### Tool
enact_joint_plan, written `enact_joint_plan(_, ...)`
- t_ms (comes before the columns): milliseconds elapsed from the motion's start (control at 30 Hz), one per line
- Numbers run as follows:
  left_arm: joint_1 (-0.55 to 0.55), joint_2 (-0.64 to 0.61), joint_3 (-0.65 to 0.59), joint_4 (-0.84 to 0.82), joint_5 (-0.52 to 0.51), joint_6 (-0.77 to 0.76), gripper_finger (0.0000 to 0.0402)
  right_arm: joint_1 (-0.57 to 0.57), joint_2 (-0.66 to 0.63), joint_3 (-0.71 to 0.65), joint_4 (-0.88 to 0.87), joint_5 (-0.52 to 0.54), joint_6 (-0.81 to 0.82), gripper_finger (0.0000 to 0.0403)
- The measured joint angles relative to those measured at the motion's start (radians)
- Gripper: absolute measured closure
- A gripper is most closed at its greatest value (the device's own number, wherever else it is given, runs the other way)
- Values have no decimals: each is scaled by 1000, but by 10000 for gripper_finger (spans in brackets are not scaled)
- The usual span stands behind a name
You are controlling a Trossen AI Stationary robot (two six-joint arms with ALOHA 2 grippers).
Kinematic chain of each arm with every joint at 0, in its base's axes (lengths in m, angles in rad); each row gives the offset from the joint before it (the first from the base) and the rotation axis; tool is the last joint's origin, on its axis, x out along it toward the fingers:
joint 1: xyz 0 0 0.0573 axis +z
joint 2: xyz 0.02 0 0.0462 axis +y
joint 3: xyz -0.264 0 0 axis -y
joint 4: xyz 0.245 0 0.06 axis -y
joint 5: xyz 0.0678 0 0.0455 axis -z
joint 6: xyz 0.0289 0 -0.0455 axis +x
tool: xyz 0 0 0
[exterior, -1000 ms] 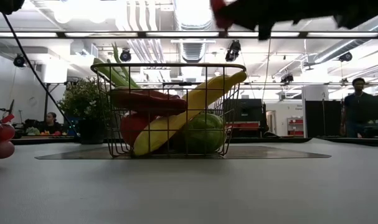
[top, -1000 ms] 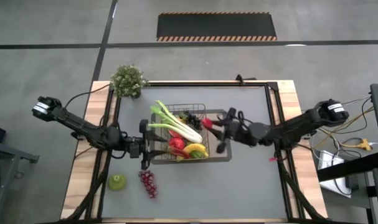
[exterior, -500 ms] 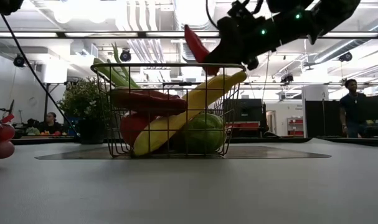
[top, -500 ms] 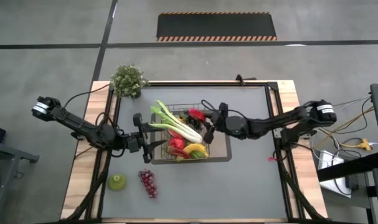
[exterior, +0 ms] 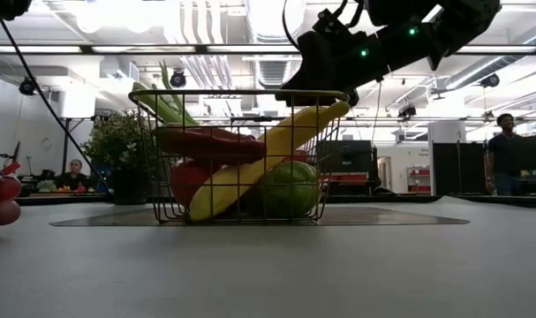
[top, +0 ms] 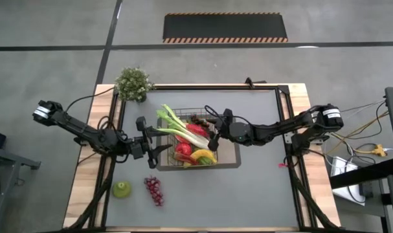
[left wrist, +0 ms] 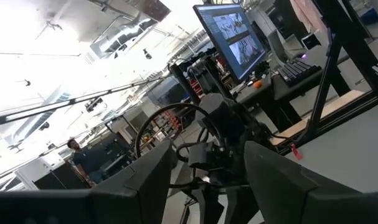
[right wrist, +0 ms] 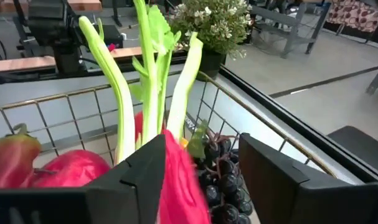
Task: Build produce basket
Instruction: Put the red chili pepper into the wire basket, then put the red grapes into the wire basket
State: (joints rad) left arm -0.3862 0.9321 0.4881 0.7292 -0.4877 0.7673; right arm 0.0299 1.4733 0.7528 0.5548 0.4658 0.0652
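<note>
Red toy pepper (right wrist: 184,180) lies between the fingers (right wrist: 142,171) of the right pincer (right wrist: 201,149). It sits against one finger, and dark grapes (right wrist: 223,180) show through the gap to the other. This pincer is spread, not clamped on the piece.

In the high view the right pincer (top: 214,134) is over the right-hand part of the basket (top: 183,110). In the low view it hangs at rim height, just above the basket's wire edge (exterior: 241,93).

The left pincer (left wrist: 207,149) is likewise spread, with nothing between its fingers (left wrist: 145,180). It stands just beside the basket's left wall (top: 156,140).

Contents of the basket:
- a long leek (top: 183,129) laid diagonally, green tops over the rim
- a banana (exterior: 250,168) leaning up to the right rim
- a long red pepper (exterior: 210,141) lying across it
- a green rounded piece (exterior: 290,190) low at the right
- dark grapes toward the far wall

The basket rests on a grey mat (top: 232,158) about midway between the bench's (top: 261,188) left and right edges.

Outside the basket:
- a green pear (top: 122,189) near the bench's left edge
- a bunch of purple grapes (top: 154,189) just beside it, toward the middle

Both are well apart from the basket.

A potted plant (top: 133,84) occupies a left-hand corner of the bench. A person (exterior: 506,150) stands in the room beyond.
</note>
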Motion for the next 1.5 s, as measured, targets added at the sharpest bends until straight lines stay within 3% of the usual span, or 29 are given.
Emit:
enact_joint_plan(267,0,0,2,-3,0,8,217,1,-47,0,-5,-3,-1,180)
enact_joint_plan(533,0,0,-1,-4,0,-2,217,45,-162,7,-119,-39,-50,175)
enact_joint_plan(800,0,41,2,-3,10,-3,217,198,-278,5,-221,-131,-193,179)
enact_joint_plan(1033,0,104,2,89,11,-9,217,322,-286,3,-300,-135,-290,183)
enact_joint_plan(1167,-1,148,3,155,13,-155,217,341,-294,3,-346,-135,-338,183)
enact_joint_plan(1400,-62,222,5,142,12,-715,217,341,-377,2,-480,-133,-379,184)
enact_joint_plan(1500,-107,258,33,127,-43,-893,217,341,-421,-5,-516,-133,-395,184)
